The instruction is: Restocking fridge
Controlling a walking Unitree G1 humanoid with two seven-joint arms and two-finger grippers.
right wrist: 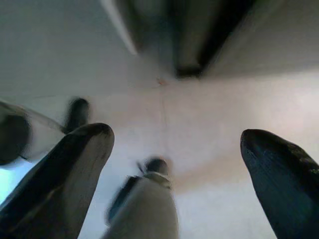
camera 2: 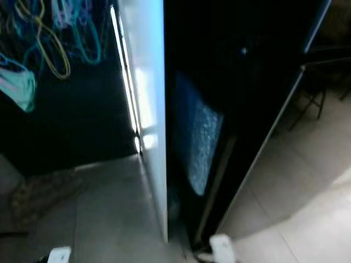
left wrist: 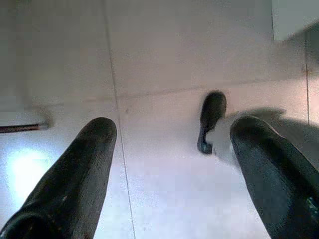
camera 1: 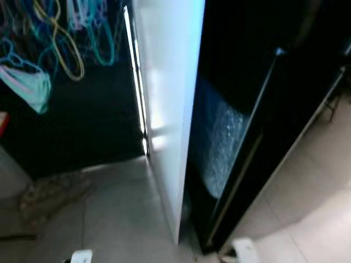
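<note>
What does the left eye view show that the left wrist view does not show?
The left eye view has the white fridge door seen edge-on, the dark fridge body beside it, and coloured cords hanging at upper left. The left wrist view has the left gripper with its two black fingers spread apart, empty, pointing down, and the dark tip of the right gripper above the ground. Both share the pale tiled floor.
</note>
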